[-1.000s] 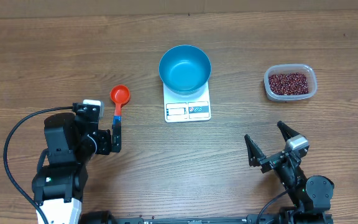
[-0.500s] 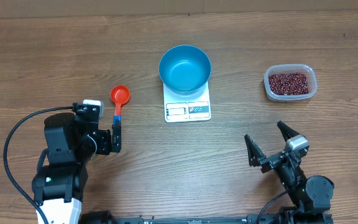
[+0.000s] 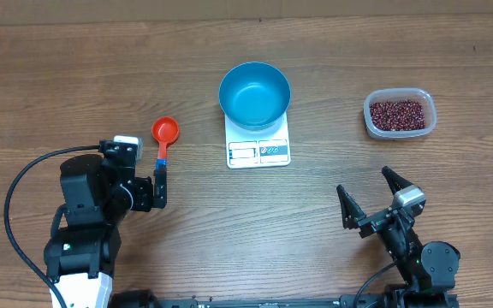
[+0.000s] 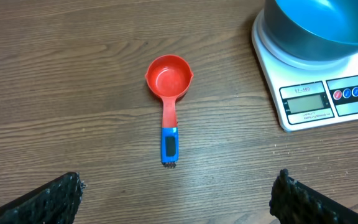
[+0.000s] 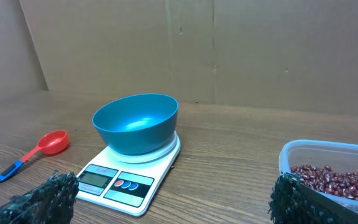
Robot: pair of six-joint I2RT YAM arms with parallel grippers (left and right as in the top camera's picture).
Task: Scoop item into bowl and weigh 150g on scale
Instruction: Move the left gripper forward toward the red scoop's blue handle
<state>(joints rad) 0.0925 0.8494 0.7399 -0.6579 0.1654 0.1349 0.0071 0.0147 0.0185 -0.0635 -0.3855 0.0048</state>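
The blue bowl (image 3: 254,94) stands on the white scale (image 3: 259,152) at the table's middle back. The item, dark red beans (image 3: 395,113), fills a clear tub (image 3: 370,121) at the back right. An orange-red scoop (image 3: 165,132) with a blue handle tip lies left of the scale. My left gripper (image 4: 178,177) is open just in front of the scoop handle (image 4: 169,144), touching nothing. My right gripper (image 3: 364,181) is open near the front right, facing the scale (image 5: 120,182), the bowl (image 5: 135,123) and the beans (image 5: 334,180).
A black cable (image 3: 20,192) loops out from the left arm's base. Brown cardboard walls (image 5: 229,50) close off the far side of the table.
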